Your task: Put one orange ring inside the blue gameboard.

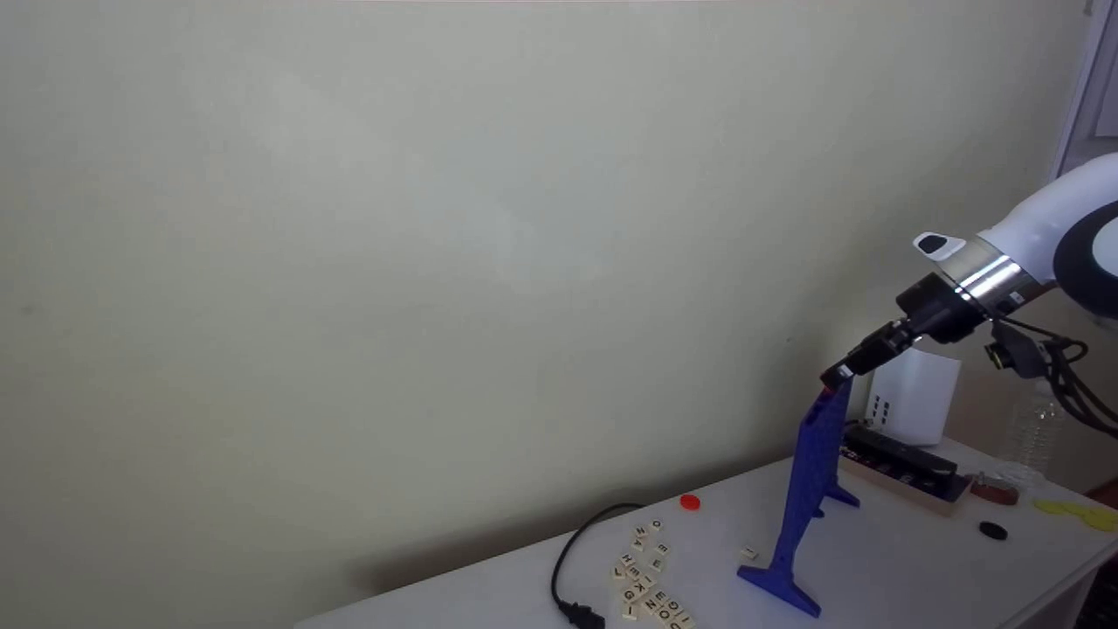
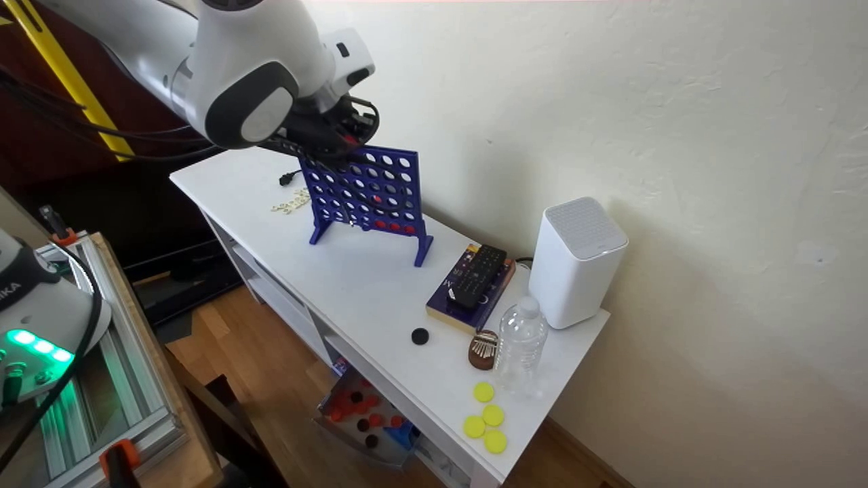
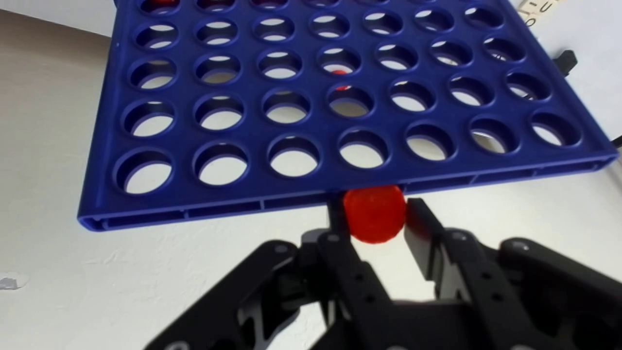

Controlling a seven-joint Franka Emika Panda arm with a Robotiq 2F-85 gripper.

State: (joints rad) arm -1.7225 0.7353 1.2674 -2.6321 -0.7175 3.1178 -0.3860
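Red disc (image 3: 374, 218) in gripper (image 3: 375, 204) at open gameboard (image 3: 323, 128) edge

On the white table (image 2: 369, 291) we see, to the left, letter tiles (image 1: 640, 588), a black plug (image 1: 581, 615) and, toward the far edge, an orange-red disc (image 1: 690, 502). The blue gameboard (image 2: 367, 192) stands upright between these and a book (image 2: 453, 278). At the far right stands a white box (image 2: 576, 264), a clear bottle (image 2: 522, 339) just beside it; nearer lie a thumb piano (image 2: 483, 350), a black disc (image 2: 420, 336) and four yellow discs (image 2: 493, 415).
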